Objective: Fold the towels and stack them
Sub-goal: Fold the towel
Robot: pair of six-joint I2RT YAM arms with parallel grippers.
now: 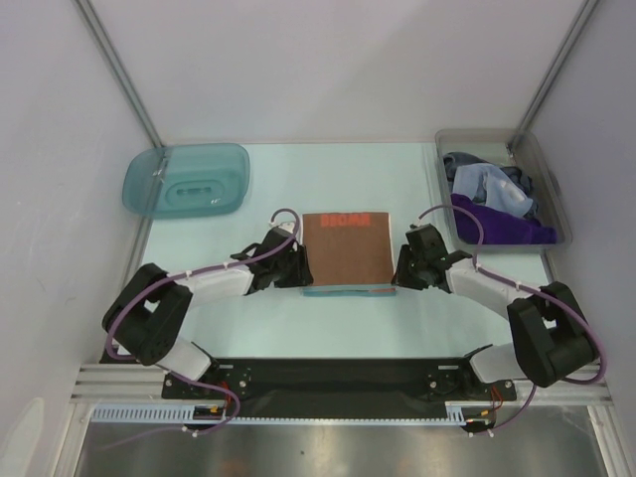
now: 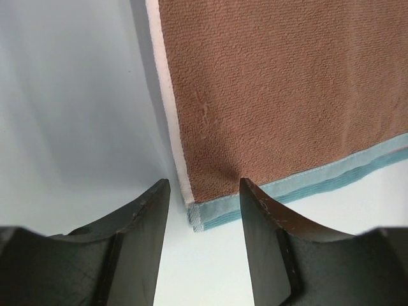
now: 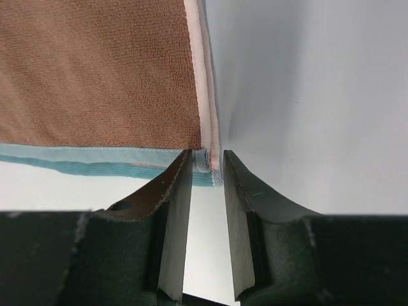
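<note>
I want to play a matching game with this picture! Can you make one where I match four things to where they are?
Things:
1. brown towel
2. teal tray
3. clear grey bin
4. purple towel

Places:
A. inside the bin
B. far left
C. in the middle, folded flat
D. far right

Pairs: 1-C, 2-B, 3-D, 4-A
</note>
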